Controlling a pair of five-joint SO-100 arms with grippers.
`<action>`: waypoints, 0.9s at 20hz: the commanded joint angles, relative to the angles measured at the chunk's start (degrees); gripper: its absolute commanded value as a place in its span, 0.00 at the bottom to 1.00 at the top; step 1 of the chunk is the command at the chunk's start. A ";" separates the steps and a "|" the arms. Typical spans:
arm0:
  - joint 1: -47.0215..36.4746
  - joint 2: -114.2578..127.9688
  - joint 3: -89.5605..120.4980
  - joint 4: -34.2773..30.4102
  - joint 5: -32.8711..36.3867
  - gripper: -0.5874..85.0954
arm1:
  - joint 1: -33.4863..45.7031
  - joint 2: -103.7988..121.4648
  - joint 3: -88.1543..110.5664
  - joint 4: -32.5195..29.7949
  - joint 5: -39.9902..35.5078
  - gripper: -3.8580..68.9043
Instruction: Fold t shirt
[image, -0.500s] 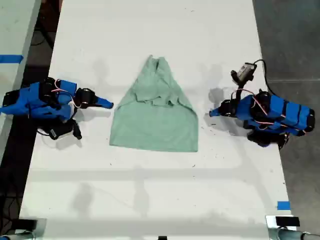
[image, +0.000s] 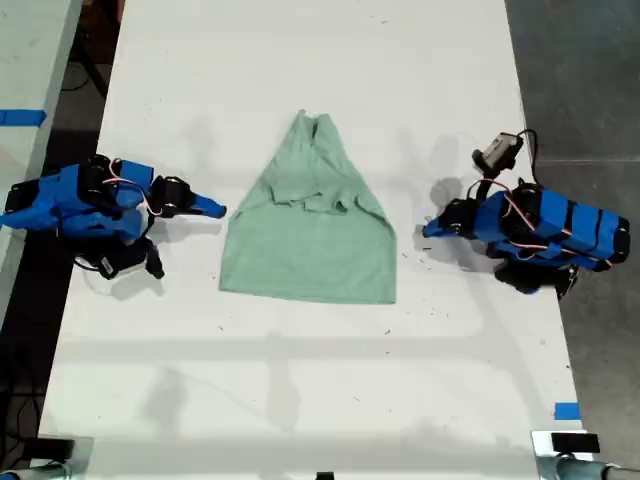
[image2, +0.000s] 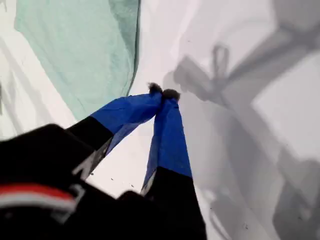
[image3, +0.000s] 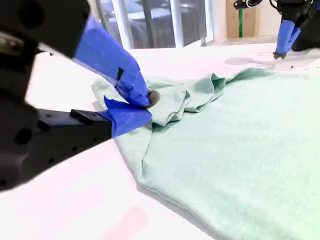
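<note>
The pale mint-green t shirt (image: 310, 240) lies flat mid-table, narrowing toward the far end, with a bunched fold across its middle (image3: 200, 97). My first gripper (image: 428, 229) is at the exterior view's right, shut and holding nothing (image2: 162, 93), a short gap off the shirt's edge (image2: 85, 50). My second gripper (image: 218, 209) is at the exterior view's left, shut (image3: 146, 106) right beside the shirt's other edge (image3: 240, 130). I cannot tell whether it touches the cloth. Across the shirt, the second wrist view shows the first gripper (image3: 281, 52).
The white table (image: 300, 380) runs the full length of the exterior view. Dark floor (image: 580, 80) borders it at that view's right, and another table with blue tape (image: 20, 117) stands at its left. Blue tape (image: 566, 411) marks the near right corner.
The first arm has drawn back slightly toward the exterior view's right, away from the shirt. The second arm and the shirt have not moved.
</note>
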 joint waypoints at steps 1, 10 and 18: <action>0.79 0.35 0.53 0.26 -1.32 0.01 | -2.20 0.35 -5.63 -2.29 0.00 0.06; 0.26 0.35 0.53 0.26 -1.05 0.01 | -16.35 -61.17 -34.72 -13.62 13.36 0.43; 0.35 0.35 0.44 -0.09 -0.09 0.01 | -18.63 -90.70 -43.59 -26.72 13.45 0.24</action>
